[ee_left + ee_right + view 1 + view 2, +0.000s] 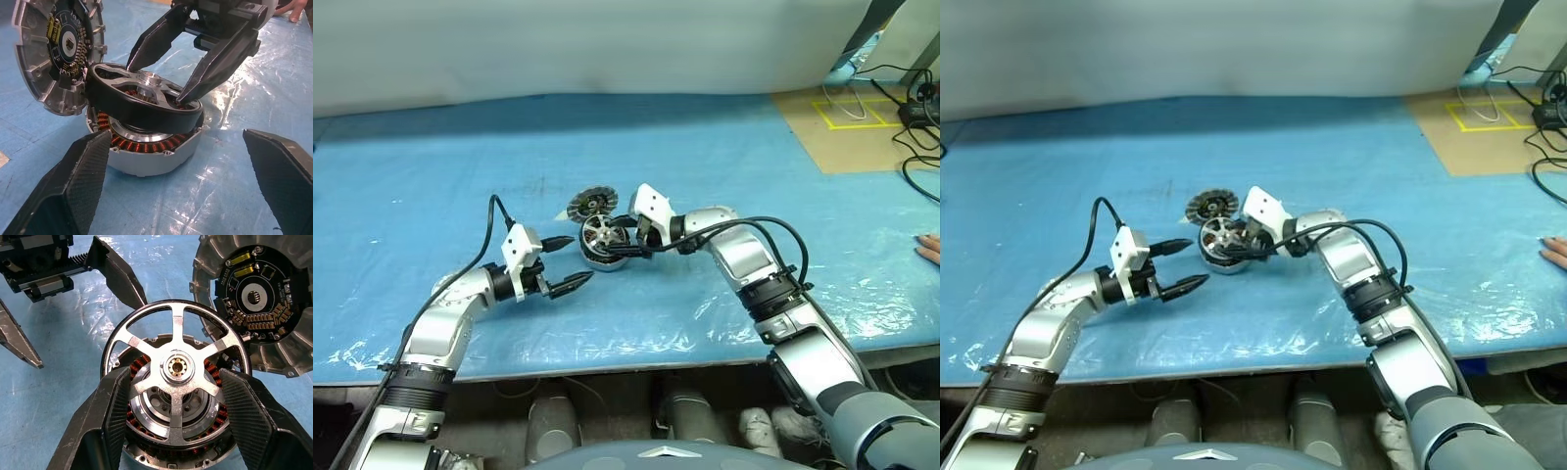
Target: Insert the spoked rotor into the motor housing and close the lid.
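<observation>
Copper windings of the motor housing still show: right tool part open over the spoked rotor, tilted, partly seated atop it; left tool open nearby; lid still open.

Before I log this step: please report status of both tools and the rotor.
Left tool open, empty, beside the motor housing. Right tool part open over spoked rotor, tilted over the housing, not seated. Lid open. Nothing in the way.

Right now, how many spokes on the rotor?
6, on the spoked rotor, radiating from its hub: one toward the lid, one opposite, the rest between. Under the right gripper it sits tilted over the motor housing.
</observation>
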